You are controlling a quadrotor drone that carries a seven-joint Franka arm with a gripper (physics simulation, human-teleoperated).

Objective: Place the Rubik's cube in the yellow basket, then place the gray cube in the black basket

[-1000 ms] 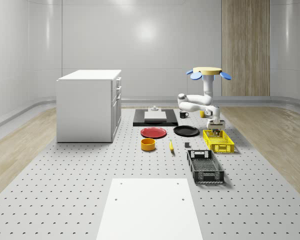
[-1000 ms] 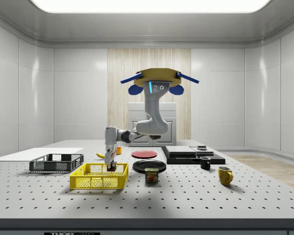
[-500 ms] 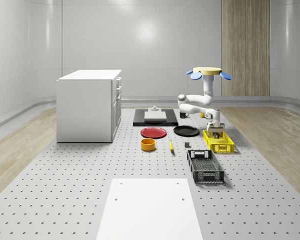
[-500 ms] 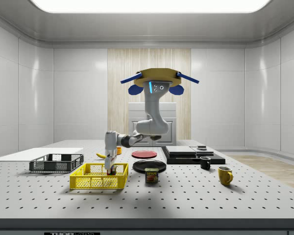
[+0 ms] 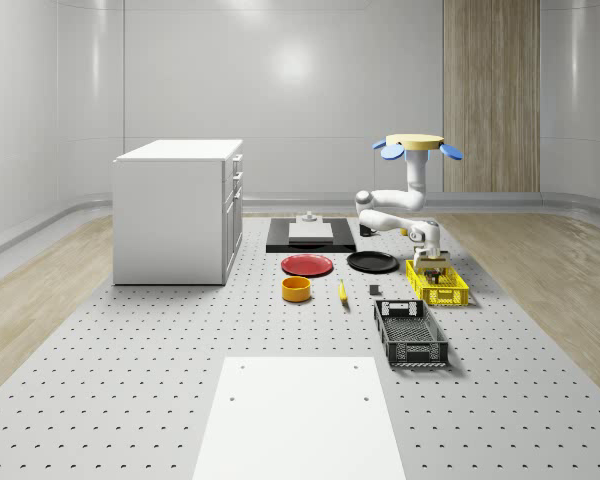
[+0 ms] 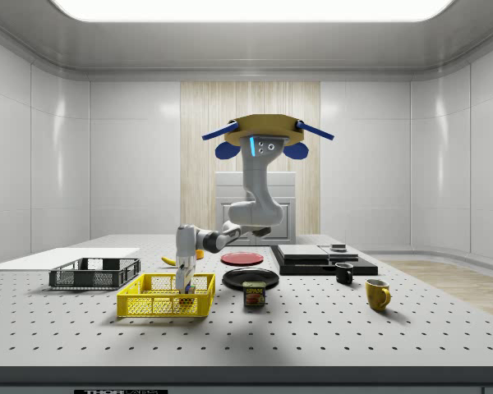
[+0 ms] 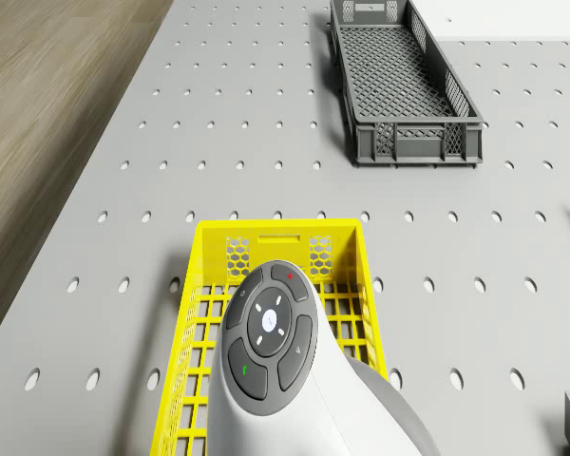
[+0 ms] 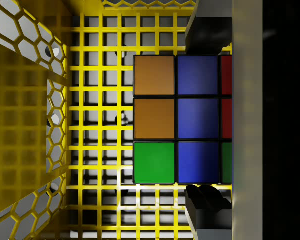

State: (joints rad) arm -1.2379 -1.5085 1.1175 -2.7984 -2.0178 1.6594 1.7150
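The drone is seen hovering above the perforated table, over the area near the black plate, with its arm bent down toward the yellow basket. In the side view the gripper is sunk inside the basket's walls. In the wrist view the Rubik's cube is held between the two dark fingertips, which are closed on opposite faces of it, and the yellow mesh floor of the basket lies right behind the cube. Whether the cube already touches that floor cannot be told.

The step in hand is judged to be the release of the cube into the yellow basket. It is best done with the cube lowered until it rests on, or hangs just above, the mesh, so that it is not dropped and bounced against the honeycomb wall seen beside it. The fingers should be opened fully while the drone is held steady, and the arm should then be raised straight up, so that neither the cube nor the light basket is dragged along.

The black basket lies empty further along the table, apart from the yellow one. The gray cube cannot be made out with certainty; a small dark object lies on the table between the baskets and the banana.
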